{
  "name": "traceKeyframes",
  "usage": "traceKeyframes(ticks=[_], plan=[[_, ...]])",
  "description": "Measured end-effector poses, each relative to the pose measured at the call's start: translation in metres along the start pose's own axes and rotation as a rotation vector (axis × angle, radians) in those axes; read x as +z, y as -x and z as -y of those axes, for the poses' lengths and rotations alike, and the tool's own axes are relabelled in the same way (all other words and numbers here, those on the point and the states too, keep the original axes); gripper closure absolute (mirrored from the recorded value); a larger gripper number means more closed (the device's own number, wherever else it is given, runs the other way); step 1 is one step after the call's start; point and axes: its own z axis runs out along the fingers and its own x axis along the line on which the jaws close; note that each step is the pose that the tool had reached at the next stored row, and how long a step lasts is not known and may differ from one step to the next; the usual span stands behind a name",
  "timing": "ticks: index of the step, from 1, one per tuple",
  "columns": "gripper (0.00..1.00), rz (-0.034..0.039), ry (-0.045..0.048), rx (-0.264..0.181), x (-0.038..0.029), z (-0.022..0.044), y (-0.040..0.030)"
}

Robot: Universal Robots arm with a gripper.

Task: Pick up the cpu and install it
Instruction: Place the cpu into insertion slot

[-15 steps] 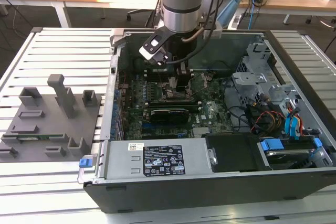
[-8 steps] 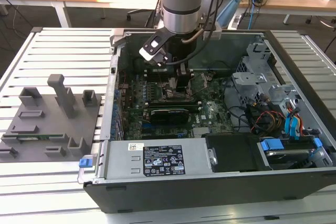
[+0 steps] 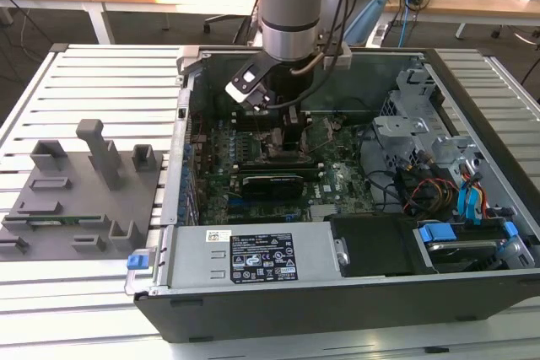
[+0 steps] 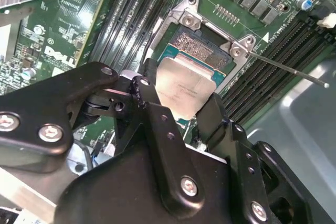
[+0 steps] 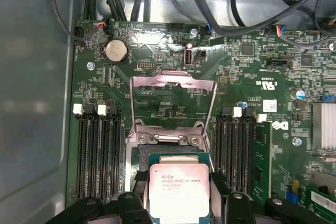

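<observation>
My gripper is shut on the cpu, a flat silver square with a blue-green border, pinched at two opposite edges by the black fingers. The chip hangs tilted just over the open socket, whose contact field shows beyond its far edge. In the first wrist view the cpu covers most of the socket, and the metal load plate stands flipped open behind it. In the exterior view the gripper reaches down into the computer case. I cannot tell whether the chip touches the socket.
Black memory slots flank the socket on both sides, and a thin lever rod sticks out beside it. A long black expansion card lies near the gripper. A grey fixture block sits on the slatted table at the exterior view's left.
</observation>
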Motion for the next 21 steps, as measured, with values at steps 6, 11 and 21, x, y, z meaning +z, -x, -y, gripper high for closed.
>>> traceKeyframes(ticks=[6,11,21], plan=[[0.45,0.0066,-0.0001,-0.003,0.0085,0.0006,-0.0028],[0.45,0.0066,0.0000,-0.003,0.0090,0.0015,-0.0028],[0.45,0.0073,-0.0004,0.003,0.0137,0.0032,-0.0030]])
